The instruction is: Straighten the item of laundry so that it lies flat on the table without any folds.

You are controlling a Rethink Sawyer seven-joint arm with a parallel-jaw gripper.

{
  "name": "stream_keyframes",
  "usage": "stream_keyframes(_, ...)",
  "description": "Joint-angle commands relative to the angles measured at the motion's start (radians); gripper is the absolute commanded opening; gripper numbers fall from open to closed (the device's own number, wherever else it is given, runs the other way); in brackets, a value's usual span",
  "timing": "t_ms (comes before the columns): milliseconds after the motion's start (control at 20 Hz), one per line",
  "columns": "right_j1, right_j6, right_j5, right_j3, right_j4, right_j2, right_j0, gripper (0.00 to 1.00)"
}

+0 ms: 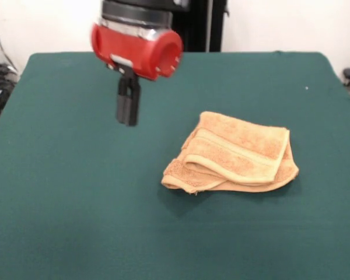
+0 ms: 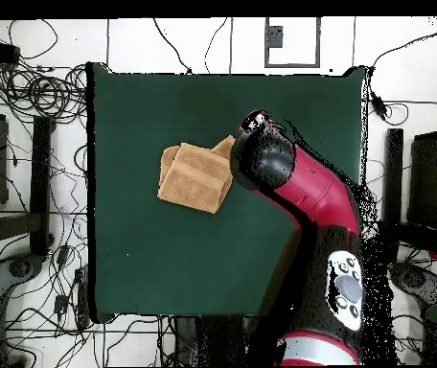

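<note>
Green desk (image 1: 76, 204), folded towel (image 1: 233, 154); gripper (image 1: 128, 121) hovers beside it w/ jaws together. Should open, then pinch top layer's edge.

The folded towel (image 1: 233, 154) lies on the table (image 1: 64, 216), the end effector (image 1: 128, 111) above and apart.

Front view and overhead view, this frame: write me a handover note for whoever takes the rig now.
Gripper: shut, holding nothing, hanging above bare table beside the towel, not touching it.
Orange-tan terry-cloth towel: lying folded over itself in several layers on the dark green felt-covered table, well inside its edges.
Done: nothing visible; the towel is not flat.
Left: grasp an edge or corner, unfold the layers and spread the towel flat with no folds.
</note>
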Motion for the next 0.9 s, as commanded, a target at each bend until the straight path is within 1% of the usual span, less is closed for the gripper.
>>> stream_keyframes(50,0.113,0.337,0.146,-0.030,0.102,0.049,0.031,0.00)
stream_keyframes(150,0.141,0.345,0.169,-0.077,0.100,0.039,0.039,0.00)
stream_keyframes(250,0.180,0.375,0.187,-0.124,0.092,-0.001,0.070,0.00)
stream_keyframes(350,0.200,0.410,0.193,-0.133,0.096,-0.020,0.094,0.00)
stream_keyframes(400,0.195,0.421,0.180,-0.112,0.098,-0.024,0.107,0.00)
stream_keyframes(550,0.211,0.434,0.178,-0.122,0.094,-0.052,0.128,0.00)
stream_keyframes(600,0.220,0.437,0.177,-0.128,0.096,-0.065,0.139,1.00)
stream_keyframes(750,0.245,0.471,0.205,-0.159,0.101,-0.099,0.160,1.00)
stream_keyframes(900,0.279,0.528,0.284,-0.210,0.108,-0.138,0.181,1.00)
